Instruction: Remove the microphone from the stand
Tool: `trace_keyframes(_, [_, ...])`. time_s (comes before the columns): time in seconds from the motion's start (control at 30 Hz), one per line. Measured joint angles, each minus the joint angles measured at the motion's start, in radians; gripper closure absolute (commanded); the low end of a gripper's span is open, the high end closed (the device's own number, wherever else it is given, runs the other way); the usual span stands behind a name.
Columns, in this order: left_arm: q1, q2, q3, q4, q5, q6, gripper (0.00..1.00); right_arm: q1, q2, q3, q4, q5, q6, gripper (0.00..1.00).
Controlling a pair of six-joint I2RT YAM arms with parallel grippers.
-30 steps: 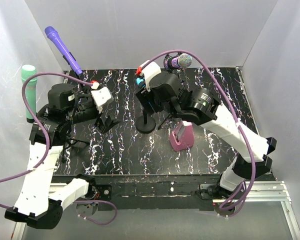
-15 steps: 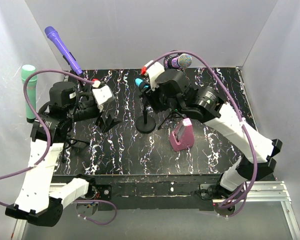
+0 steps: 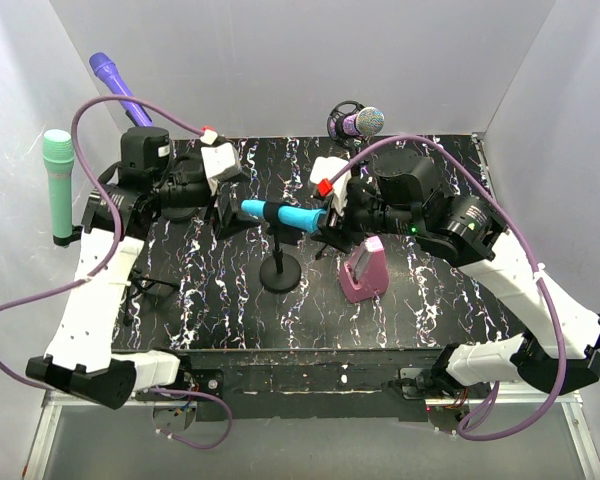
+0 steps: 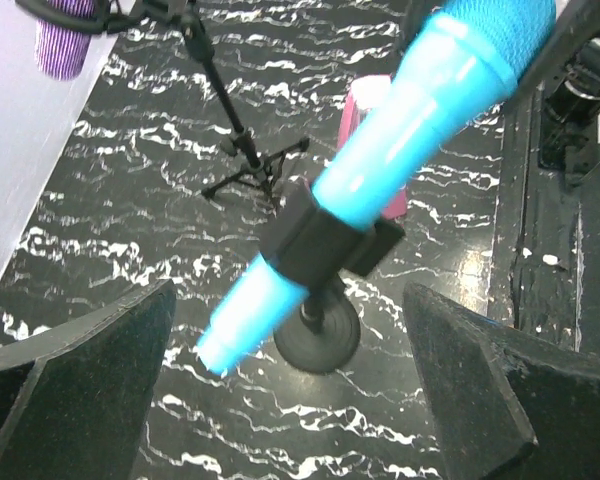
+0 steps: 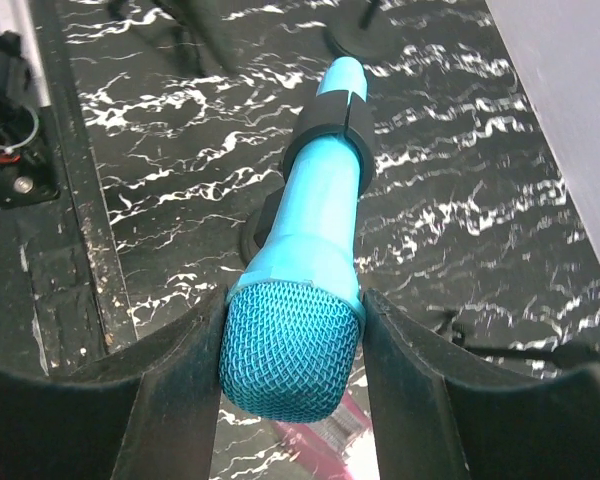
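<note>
**Microphone gripped, not yet out of its clip**

Top view: the blue microphone [image 3: 280, 214] is held level in the stand [image 3: 279, 272], its head clamped by the right gripper [image 3: 322, 217]. Left wrist: the left gripper [image 4: 288, 295] is spread wide, facing the black clip [image 4: 325, 242], and nothing is held. Right wrist: the mesh head is pinched between the fingers [image 5: 170, 400]. Extraction is judged outstanding.

We count four microphones: cyan mic [image 3: 290, 216], green mic [image 3: 58, 170], purple mic [image 3: 115, 82] and glitter-headed mic [image 3: 365, 122]. We count two round-based stands [image 3: 280, 272], one pink box [image 3: 365, 272], and two robot arms, left arm [image 3: 90, 300] and right arm [image 3: 525, 275].
</note>
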Motion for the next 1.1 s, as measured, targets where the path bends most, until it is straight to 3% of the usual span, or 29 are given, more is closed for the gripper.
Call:
trace_keyframes(0.27, [-0.073, 0.138, 0.152, -0.095, 0.088, 0.122, 0.16, 0.001, 0.003, 0.000, 0.006, -0.131, -0.101, 0.99])
trace_keyframes(0.63, [-0.123, 0.199, 0.161, -0.262, 0.087, 0.292, 0.27, 0.001, 0.003, 0.000, 0.008, -0.162, -0.137, 0.99])
trace_keyframes(0.9, [-0.235, 0.216, 0.160, -0.213, 0.087, 0.251, 0.35, -0.001, 0.028, -0.002, 0.066, -0.158, -0.106, 0.99])
trace_keyframes(1.07, [-0.284, 0.213, 0.136, -0.124, 0.076, 0.208, 0.49, -0.003, 0.034, -0.002, 0.085, -0.157, -0.087, 0.99])
trace_keyframes(1.1, [-0.286, 0.214, 0.134, -0.119, 0.072, 0.203, 0.53, -0.003, 0.034, -0.003, 0.087, -0.156, -0.084, 0.95])
